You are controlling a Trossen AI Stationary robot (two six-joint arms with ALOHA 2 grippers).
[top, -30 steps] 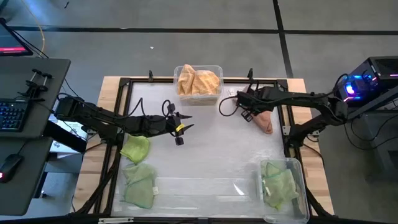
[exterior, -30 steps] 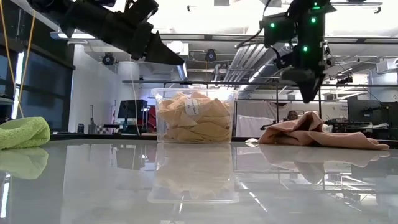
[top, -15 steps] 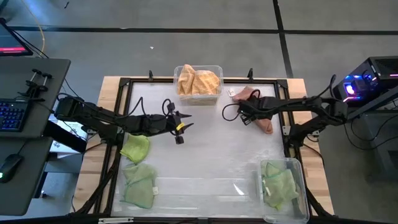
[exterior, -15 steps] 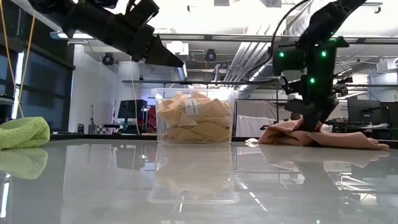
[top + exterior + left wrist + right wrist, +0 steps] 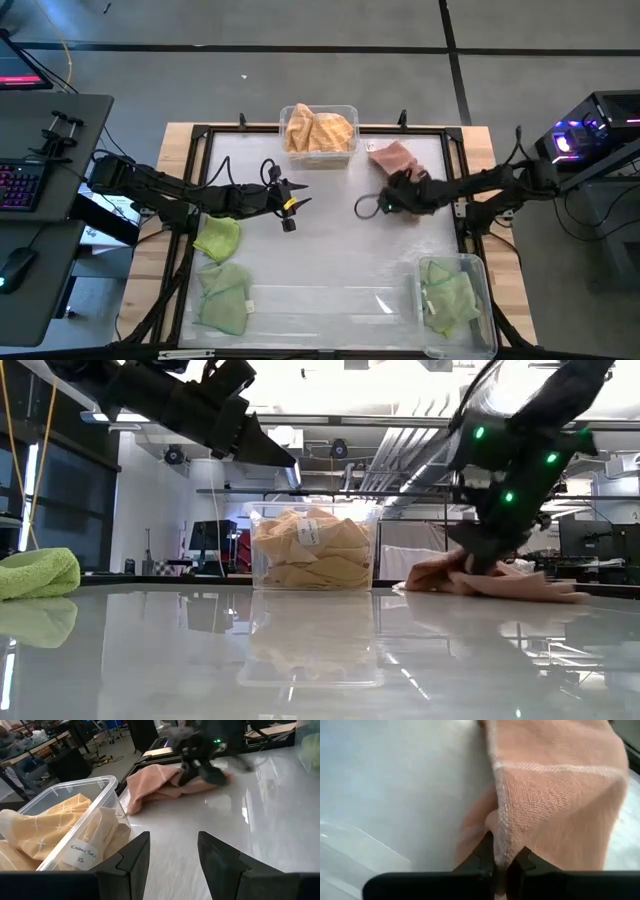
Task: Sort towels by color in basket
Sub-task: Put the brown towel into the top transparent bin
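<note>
The salmon pink towel (image 5: 392,157) lies crumpled on the table near its far right corner, low and spread in the low view (image 5: 520,582). My right gripper (image 5: 398,200) is down on the towel's near part, shut on it (image 5: 504,857). My left gripper (image 5: 290,208) hangs open above the table's middle, well to the left of the pink towel (image 5: 155,782), touching nothing. Mustard towels (image 5: 318,130) fill a clear bin at the far edge. Two light green towels (image 5: 218,238) lie at the near left. More green ones sit in a clear bin (image 5: 452,297) at the near right. My right gripper pinches the pink towel at a hemmed edge (image 5: 501,827) between its two fingers (image 5: 485,855). It comes down at a slant from above. Whether it has one layer or several I cannot tell. The towel stays on the table, slack, spreading away beyond the fingertips.
A black frame (image 5: 195,180) runs round the glossy white table top. The yellow bin (image 5: 312,550) stands left of the pink towel in the low view. A desk with keyboard (image 5: 25,185) stands off the table's left. Open table surface lies between the two grippers.
My right gripper has come down from above the table onto the pink towel and has moved toward the near edge. The towel has been drawn in a little and bunched under the gripper. Its far part now shows uncovered behind the arm.
</note>
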